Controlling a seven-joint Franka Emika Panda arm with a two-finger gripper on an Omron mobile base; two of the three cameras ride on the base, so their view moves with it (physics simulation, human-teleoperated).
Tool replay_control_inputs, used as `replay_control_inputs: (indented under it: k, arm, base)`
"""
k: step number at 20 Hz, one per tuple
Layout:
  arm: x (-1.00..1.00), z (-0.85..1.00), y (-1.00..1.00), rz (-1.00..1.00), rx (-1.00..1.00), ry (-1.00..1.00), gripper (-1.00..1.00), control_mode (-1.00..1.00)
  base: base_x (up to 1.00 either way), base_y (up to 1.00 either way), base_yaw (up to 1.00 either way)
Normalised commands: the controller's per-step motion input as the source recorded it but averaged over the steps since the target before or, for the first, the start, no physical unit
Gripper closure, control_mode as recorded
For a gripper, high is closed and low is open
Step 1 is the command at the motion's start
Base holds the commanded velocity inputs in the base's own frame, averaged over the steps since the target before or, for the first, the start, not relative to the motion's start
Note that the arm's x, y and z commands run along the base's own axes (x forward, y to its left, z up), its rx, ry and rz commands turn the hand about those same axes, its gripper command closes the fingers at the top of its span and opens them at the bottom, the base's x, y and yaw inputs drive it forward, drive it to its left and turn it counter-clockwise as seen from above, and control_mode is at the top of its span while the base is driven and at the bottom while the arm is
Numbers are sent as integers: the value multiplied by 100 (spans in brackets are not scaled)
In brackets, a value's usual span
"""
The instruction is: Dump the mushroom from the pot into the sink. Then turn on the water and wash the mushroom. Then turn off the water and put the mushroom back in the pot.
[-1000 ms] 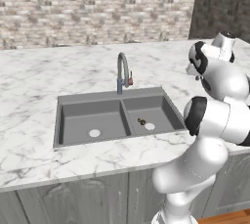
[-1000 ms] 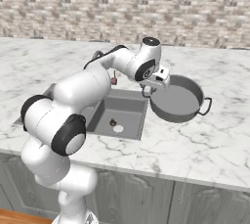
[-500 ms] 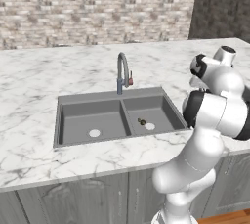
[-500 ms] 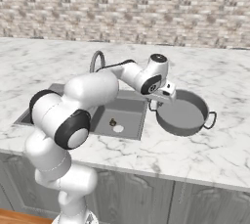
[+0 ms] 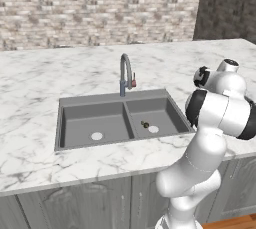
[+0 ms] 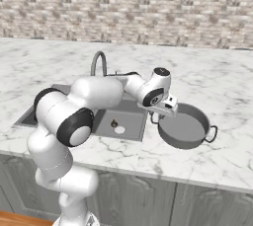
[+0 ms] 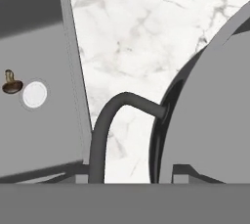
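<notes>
- We see the pot (image 6: 184,129) to the right of the sink (image 5: 87,107); in the right base view it looks tipped toward us, so we cannot say it rests flat on the counter (image 6: 222,87).
- The gripper (image 6: 159,115) is at the pot's near loop handle (image 7: 110,120); in the hand view the loop runs down between the two finger tips, so we judge the jaws are pinching the handle, partly spread around it.
- The mushroom (image 5: 145,124) lies in the right basin, just beside the pale drain (image 5: 153,129), so the dumping looks done.
- We judge the pot rigid and fairly heavy, best held by a loop handle, though it may swing from one.
- The mushroom looks tiny, light and soft; we would take it gently across the cap, and wet it may slip.
- We count one pot with two handles, one mushroom, one faucet (image 5: 125,72), two basins and two drains.
</notes>
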Motion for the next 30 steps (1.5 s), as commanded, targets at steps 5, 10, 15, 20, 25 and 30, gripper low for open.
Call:
replay_control_inputs:
  k: [5, 10, 15, 20, 25, 30]
  arm:
    - [-28, -43, 2, 0, 0, 0, 100, -100]
    - [-19, -42, 8, 0, 0, 0, 100, -100]
    - [0, -38, 4, 0, 0, 0, 100, -100]
    - [4, -23, 0, 2, -3, 0, 100, -100]
    - [21, -7, 0, 4, -4, 0, 100, -100]
    - [22, 0, 0, 5, -3, 0, 100, -100]
  base:
    - [0, 0, 0]
    - [0, 0, 0]
    - [0, 0, 0]
    - [0, 0, 0]
    - [0, 0, 0]
    - [0, 0, 0]
